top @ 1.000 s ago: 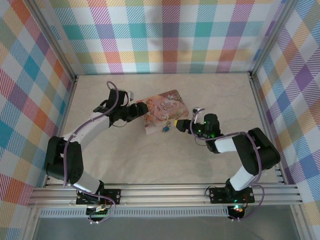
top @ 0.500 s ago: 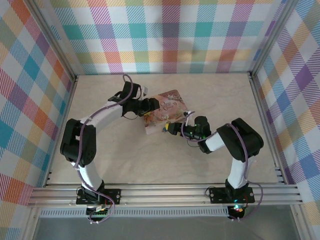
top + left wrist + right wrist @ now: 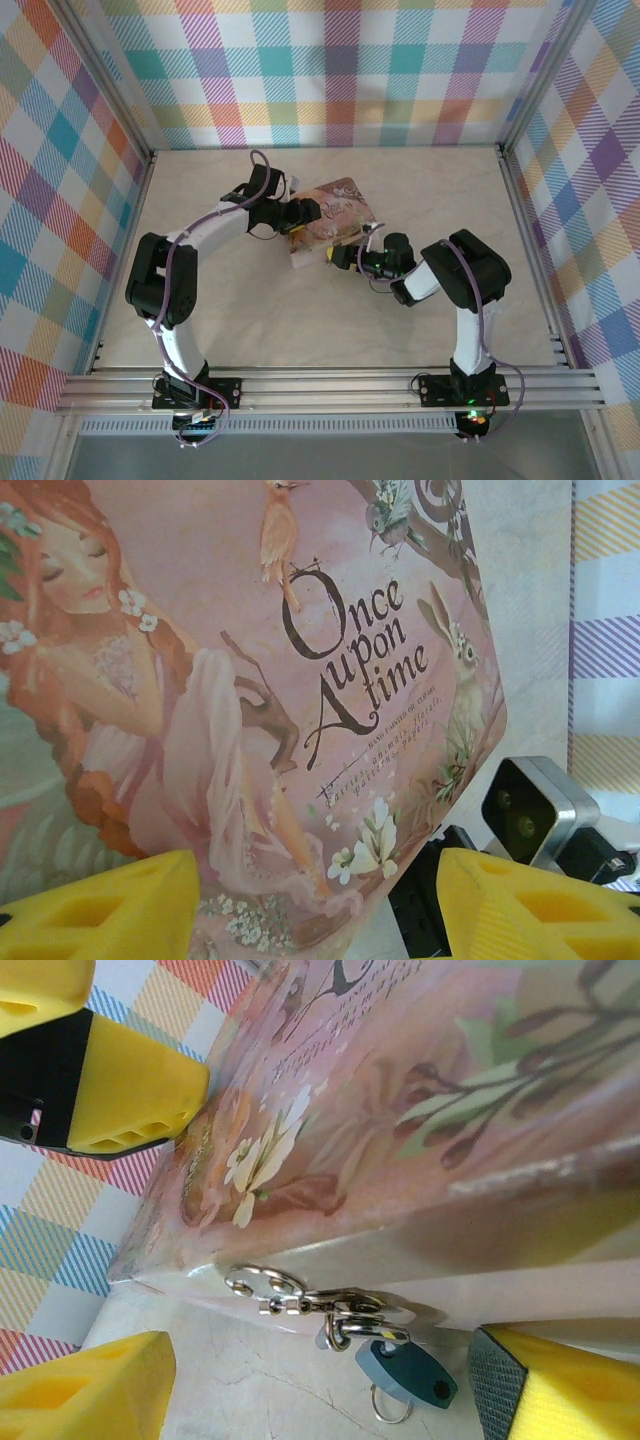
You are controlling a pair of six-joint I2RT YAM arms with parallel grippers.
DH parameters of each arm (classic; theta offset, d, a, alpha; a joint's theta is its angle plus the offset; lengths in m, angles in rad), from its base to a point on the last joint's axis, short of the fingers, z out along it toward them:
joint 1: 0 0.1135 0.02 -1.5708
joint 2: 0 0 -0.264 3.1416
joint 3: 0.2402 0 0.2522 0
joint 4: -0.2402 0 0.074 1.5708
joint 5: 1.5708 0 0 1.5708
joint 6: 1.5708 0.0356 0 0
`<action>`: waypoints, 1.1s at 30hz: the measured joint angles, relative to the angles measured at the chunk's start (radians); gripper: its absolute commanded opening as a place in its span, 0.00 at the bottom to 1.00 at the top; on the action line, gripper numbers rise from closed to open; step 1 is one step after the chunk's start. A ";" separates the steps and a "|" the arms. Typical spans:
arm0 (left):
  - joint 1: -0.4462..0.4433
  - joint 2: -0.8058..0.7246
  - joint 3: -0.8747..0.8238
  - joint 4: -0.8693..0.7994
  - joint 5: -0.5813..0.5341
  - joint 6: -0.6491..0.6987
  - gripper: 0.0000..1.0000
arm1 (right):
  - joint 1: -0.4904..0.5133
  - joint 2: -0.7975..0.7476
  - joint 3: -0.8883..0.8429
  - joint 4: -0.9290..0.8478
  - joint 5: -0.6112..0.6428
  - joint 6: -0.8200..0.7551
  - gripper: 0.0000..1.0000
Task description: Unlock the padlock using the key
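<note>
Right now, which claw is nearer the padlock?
The right claw: its open fingers flank the blue padlock at the pink tin's clasp. The left claw sits over the tin's illustrated lid, away from the padlock.

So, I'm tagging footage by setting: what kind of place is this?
Probably a lab robot test cell: a beige table boxed in by plaid-printed walls, with two arms bolted to an aluminium rail.

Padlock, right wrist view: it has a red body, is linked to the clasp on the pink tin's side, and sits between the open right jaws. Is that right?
Not quite. The right wrist view shows the padlock has a blue body, not red. The rest stands: it is linked to the clasp on the side of the pink tin, between the open jaws of the right gripper.
</note>
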 measured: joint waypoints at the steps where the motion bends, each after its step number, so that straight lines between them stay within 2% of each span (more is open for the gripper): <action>1: 0.000 0.000 0.000 0.000 0.000 0.000 0.64 | 0.002 0.005 0.003 0.001 -0.002 0.001 0.74; 11: -0.001 0.002 0.000 0.001 -0.003 0.000 0.64 | 0.006 0.027 0.016 0.032 -0.021 0.005 0.66; 27: -0.001 0.002 0.000 0.000 -0.003 0.000 0.64 | 0.010 0.044 0.007 0.085 -0.043 0.019 0.44; 33: -0.001 0.002 0.000 0.000 -0.004 0.000 0.64 | 0.010 0.044 -0.003 0.097 -0.051 0.019 0.45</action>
